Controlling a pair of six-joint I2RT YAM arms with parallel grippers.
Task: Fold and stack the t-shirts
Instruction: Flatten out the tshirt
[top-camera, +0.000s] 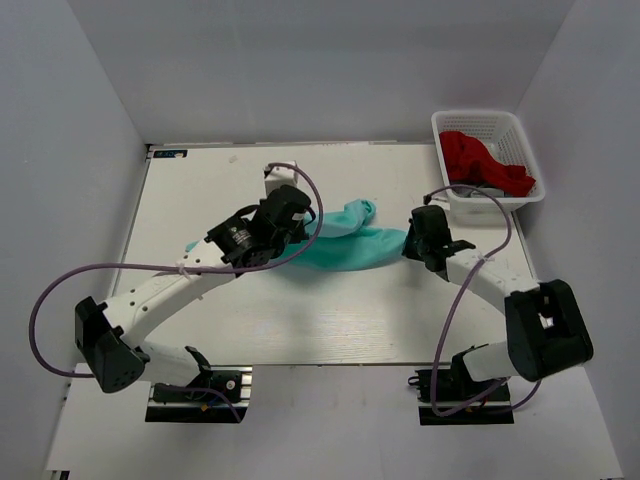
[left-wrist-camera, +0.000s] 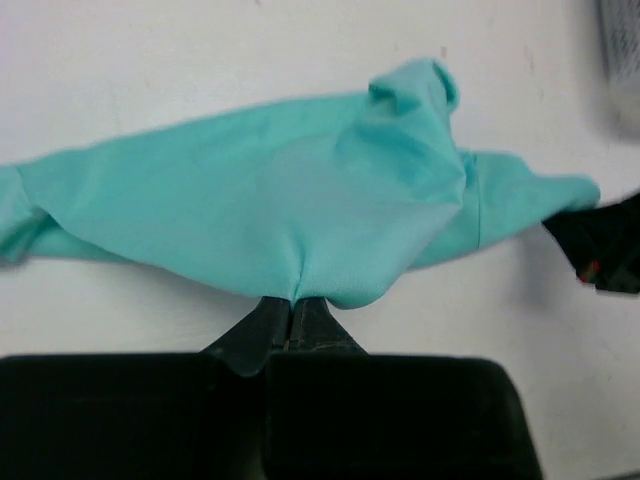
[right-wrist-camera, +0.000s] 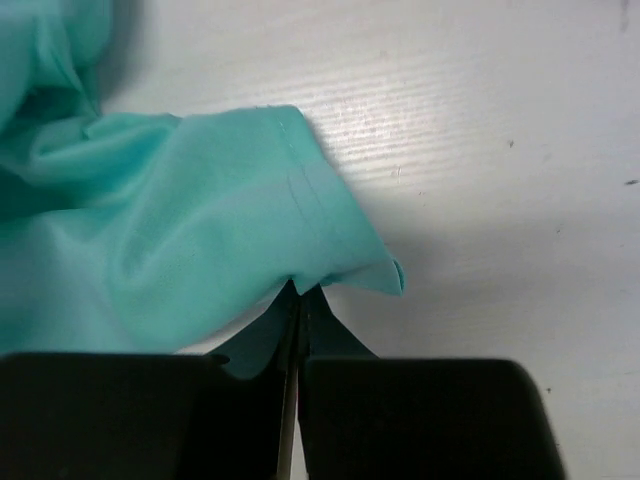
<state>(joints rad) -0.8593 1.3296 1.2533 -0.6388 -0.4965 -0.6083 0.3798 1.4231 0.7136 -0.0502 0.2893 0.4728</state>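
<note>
Shirt (top-camera: 352, 243) bunched on table (top-camera: 300, 320), strung between both jaws, long axis running gripper to gripper. Left gripper (left-wrist-camera: 290, 308) clenched on its edge. Right gripper (right-wrist-camera: 300, 292) clenched on hemmed corner. Likely next: draw apart, spread flat.

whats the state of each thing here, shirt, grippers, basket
turquoise t-shirt: unfolded, bunched, pinched by both grippers
left gripper: shut on the shirt's edge
right gripper: shut on a hemmed corner of the shirt
white basket: upright, holding cloth
red cloth: crumpled inside the basket
</note>
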